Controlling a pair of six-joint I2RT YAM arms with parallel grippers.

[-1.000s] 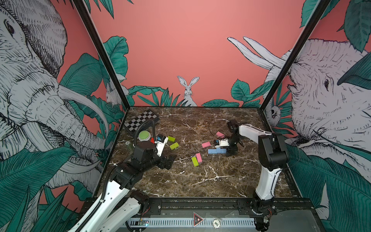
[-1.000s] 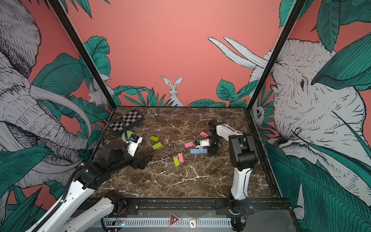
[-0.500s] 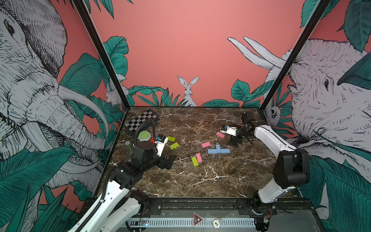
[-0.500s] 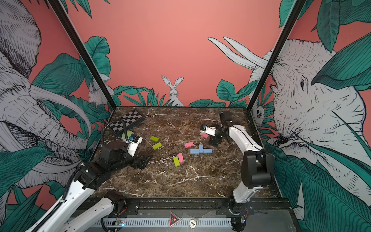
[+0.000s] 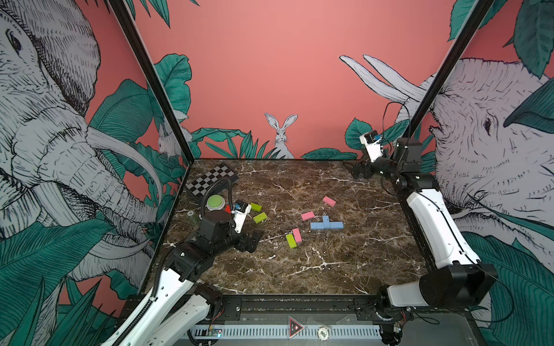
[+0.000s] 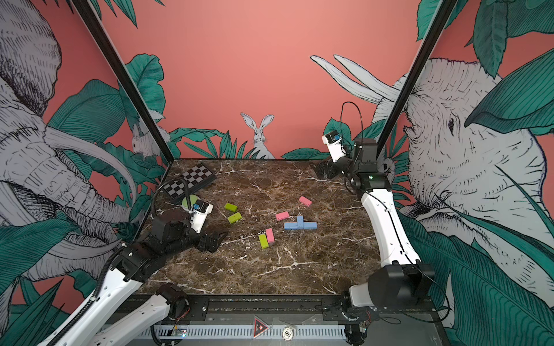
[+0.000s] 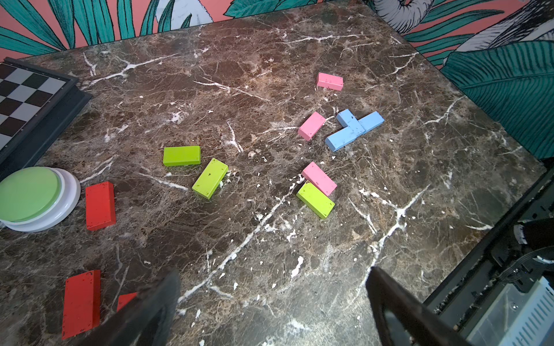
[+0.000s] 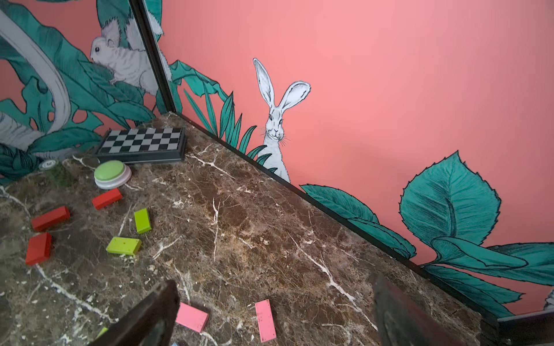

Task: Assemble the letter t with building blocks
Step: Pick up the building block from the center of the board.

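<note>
Light blue building blocks (image 5: 326, 224) lie joined in a T shape mid-table: a long bar with a short stub on its far side, also seen in the left wrist view (image 7: 353, 130). Three pink bricks (image 5: 308, 215) and three lime green bricks (image 5: 260, 217) lie scattered around it. Red bricks (image 7: 100, 205) lie near the button. My left gripper (image 5: 252, 239) hovers well above the table at the left, open and empty, well short of the bricks. My right gripper (image 5: 356, 171) is raised at the far right corner, open and empty, with two pink bricks (image 8: 265, 316) below it.
A chequered board (image 5: 211, 179) lies at the far left corner, with a round green-topped white button (image 5: 215, 202) in front of it. Painted walls enclose the marble table (image 5: 329, 269) on three sides. A black rail (image 5: 299, 302) runs along the front edge.
My right arm has drawn back from the blue blocks, up and away to the far right corner, leaving the blue T shape on the table. The left arm has not moved.
</note>
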